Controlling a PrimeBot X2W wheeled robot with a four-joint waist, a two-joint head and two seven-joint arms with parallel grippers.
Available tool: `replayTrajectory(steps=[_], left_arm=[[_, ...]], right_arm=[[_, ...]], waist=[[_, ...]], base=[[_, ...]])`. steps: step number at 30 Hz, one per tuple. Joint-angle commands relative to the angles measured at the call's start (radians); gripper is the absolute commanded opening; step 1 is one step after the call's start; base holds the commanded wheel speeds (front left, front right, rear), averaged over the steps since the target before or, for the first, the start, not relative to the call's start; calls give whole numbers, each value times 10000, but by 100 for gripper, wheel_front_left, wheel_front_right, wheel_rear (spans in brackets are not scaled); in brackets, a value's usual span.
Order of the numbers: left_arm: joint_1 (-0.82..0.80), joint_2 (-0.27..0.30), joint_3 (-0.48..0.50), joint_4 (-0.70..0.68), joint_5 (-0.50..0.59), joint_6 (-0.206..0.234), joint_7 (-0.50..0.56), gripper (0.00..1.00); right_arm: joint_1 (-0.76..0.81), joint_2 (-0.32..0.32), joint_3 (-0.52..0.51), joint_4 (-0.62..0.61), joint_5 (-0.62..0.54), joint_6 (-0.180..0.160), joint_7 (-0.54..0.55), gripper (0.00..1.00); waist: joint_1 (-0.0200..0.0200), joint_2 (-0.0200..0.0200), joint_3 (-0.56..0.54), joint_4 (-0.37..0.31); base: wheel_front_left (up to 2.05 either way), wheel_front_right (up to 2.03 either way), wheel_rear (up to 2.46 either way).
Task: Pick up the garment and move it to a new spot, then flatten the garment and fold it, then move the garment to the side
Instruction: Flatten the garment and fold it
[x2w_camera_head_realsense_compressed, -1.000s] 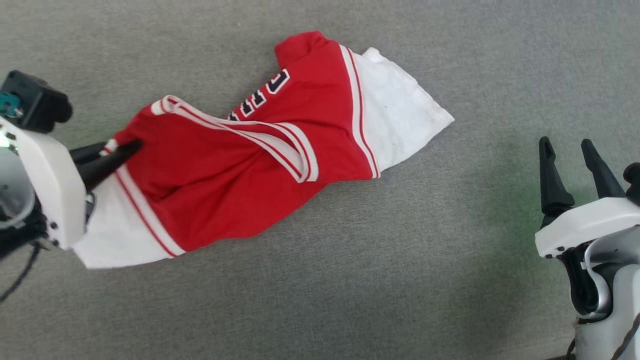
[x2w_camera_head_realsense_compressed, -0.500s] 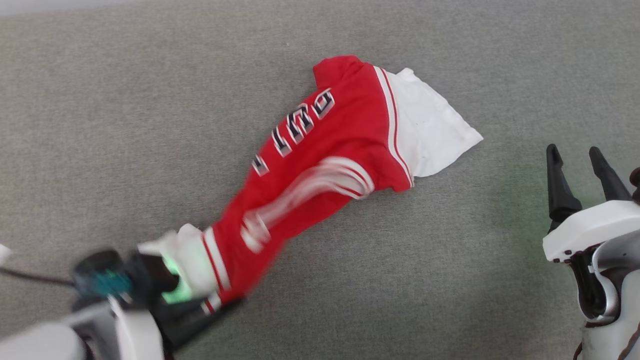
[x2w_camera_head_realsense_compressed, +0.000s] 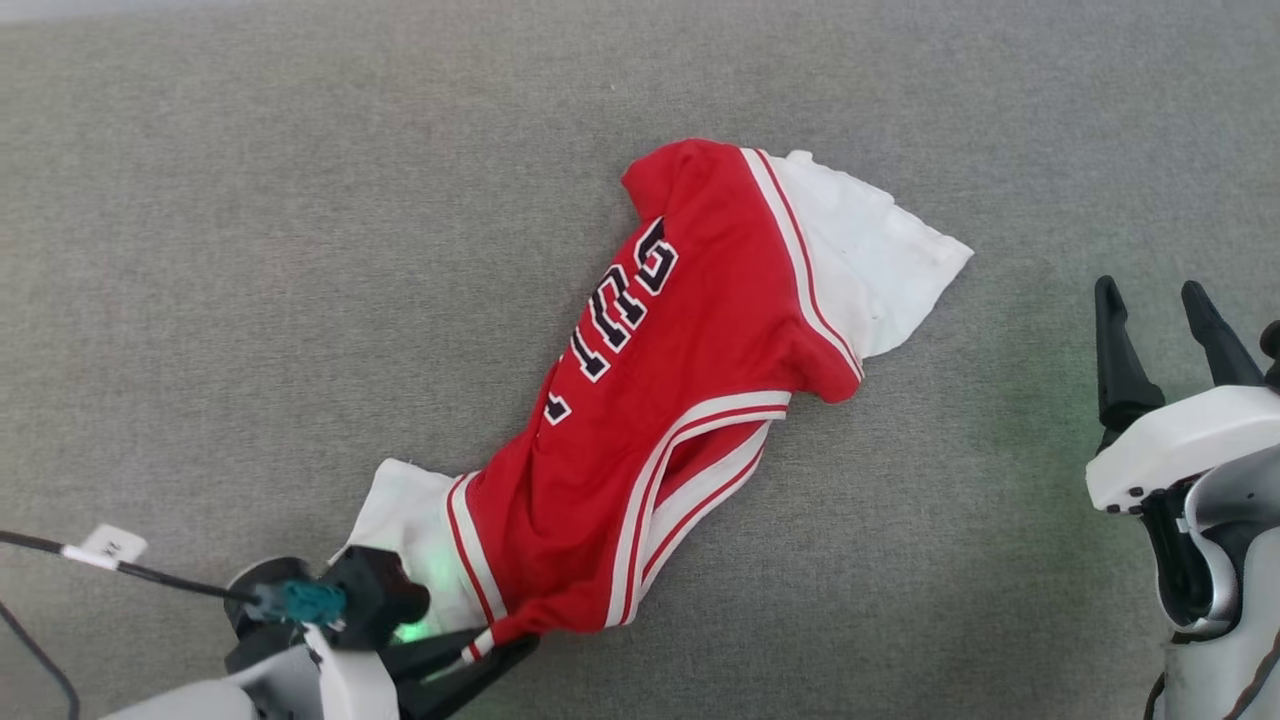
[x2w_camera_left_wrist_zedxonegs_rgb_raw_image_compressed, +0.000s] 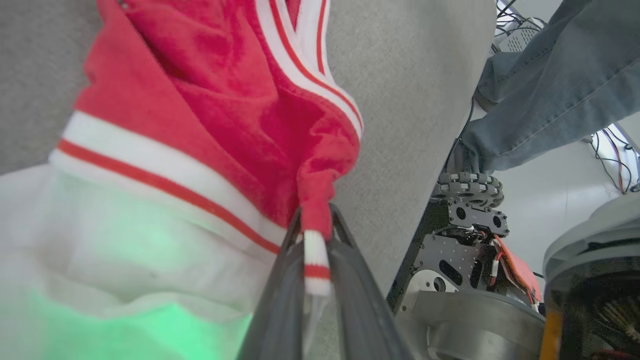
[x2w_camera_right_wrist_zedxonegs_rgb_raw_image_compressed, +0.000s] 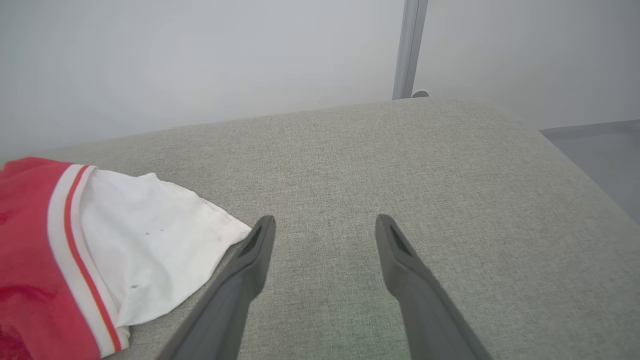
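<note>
The garment (x2w_camera_head_realsense_compressed: 680, 400), a red jersey with white sleeves, striped trim and black lettering, lies crumpled and stretched diagonally across the grey surface. At the bottom left, my left gripper (x2w_camera_head_realsense_compressed: 495, 645) is shut on the garment's striped trim near one white sleeve. The left wrist view shows a twisted strip of red and white fabric (x2w_camera_left_wrist_zedxonegs_rgb_raw_image_compressed: 316, 235) pinched between my two dark fingers (x2w_camera_left_wrist_zedxonegs_rgb_raw_image_compressed: 280, 295). My right gripper (x2w_camera_head_realsense_compressed: 1160, 320) stands open at the right edge, apart from the garment. In the right wrist view the other white sleeve (x2w_camera_right_wrist_zedxonegs_rgb_raw_image_compressed: 150, 235) lies just left of my open right gripper (x2w_camera_right_wrist_zedxonegs_rgb_raw_image_compressed: 320, 225).
A grey fabric-covered surface (x2w_camera_head_realsense_compressed: 250, 250) spreads under everything, with bare room left and right of the garment. A person's jeans-clad leg (x2w_camera_left_wrist_zedxonegs_rgb_raw_image_compressed: 550, 90) and my wheeled base (x2w_camera_left_wrist_zedxonegs_rgb_raw_image_compressed: 470, 240) stand past the surface's edge. A wall and a metal post (x2w_camera_right_wrist_zedxonegs_rgb_raw_image_compressed: 410, 47) rise behind the far edge.
My left gripper has pulled its end of the garment down toward the near edge, stretching the jersey into a diagonal. The head view has shifted a little. The right gripper stays open and still.
</note>
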Motion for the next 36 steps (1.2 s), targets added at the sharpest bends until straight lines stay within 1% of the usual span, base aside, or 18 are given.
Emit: replayTrajectory(steps=[1, 7, 8, 10, 12, 15, 19, 22, 25, 30, 34, 35, 36], left_arm=[[-294, 131, 23, -74, -261, 23, -167, 100], [-1651, 1342, 21, -658, -1160, 23, -500, 100], [-1651, 1342, 21, -658, -1160, 23, -500, 100], [-2239, 1700, 19, -785, -1432, 23, -398, 100], [-2760, 1803, 12, -788, -1825, 24, -207, 100], [-3312, 1677, 13, -478, -2453, 23, 492, 100], [-3795, 1142, 10, 125, -3297, 23, 1500, 100], [-3992, 817, 13, 246, -3897, 23, 2237, 100], [-4143, 664, 15, 180, -4346, 23, 2595, 100], [-4005, 544, 12, 394, -4746, 23, 3032, 100], [-3849, 609, 15, 387, -4940, 23, 3615, 100], [-3878, 635, 18, 386, -4856, 23, 3708, 47], [-3907, 636, 19, 384, -4782, 23, 3765, 0]], right_arm=[[-73, -6, -3, -60, -79, -3, 54, 100], [-62, -5, 13, -130, -44, -3, 63, 100], [-62, -5, 13, -130, -44, -3, 63, 100], [-83, -6, 64, -87, 14, -3, 2, 100], [-124, -6, 126, -27, 72, -3, -51, 100], [-187, -6, 244, 55, 146, -3, -156, 100], [-264, -8, 375, 193, 247, -3, -290, 100], [-311, -6, 455, 264, 338, -3, -410, 100], [-303, -5, 478, 349, 437, -3, -571, 100], [-304, -5, 621, 539, 643, -3, -852, 100], [-365, -6, 691, 679, 757, -3, -1078, 100], [-383, -5, 715, 712, 803, -3, -1126, 100], [-387, -3, 740, 752, 831, -3, -1197, 100]], waist=[[0, 0, -72, 88], [0, 0, -38, 195], [0, 0, -38, 195], [0, 0, 33, 176], [0, 0, 111, 133], [0, 0, 254, 3], [0, 0, 473, -275], [0, 0, 645, -508], [0, 0, 819, -721], [0, 0, 1078, -1054], [0, 0, 1245, -1286], [0, 0, 1282, -1339], [0, 0, 1305, -1389]], base=[[0, 0, 0], [0, 0, 0], [0, 0, 0], [0, 0, 0], [0, 0, 0], [0, 0, 0], [0, 0, 0], [0, 0, 0], [0, 0, 0], [0, 0, 0], [0, 0, 0], [0, 0, 0], [0, 0, 0]])
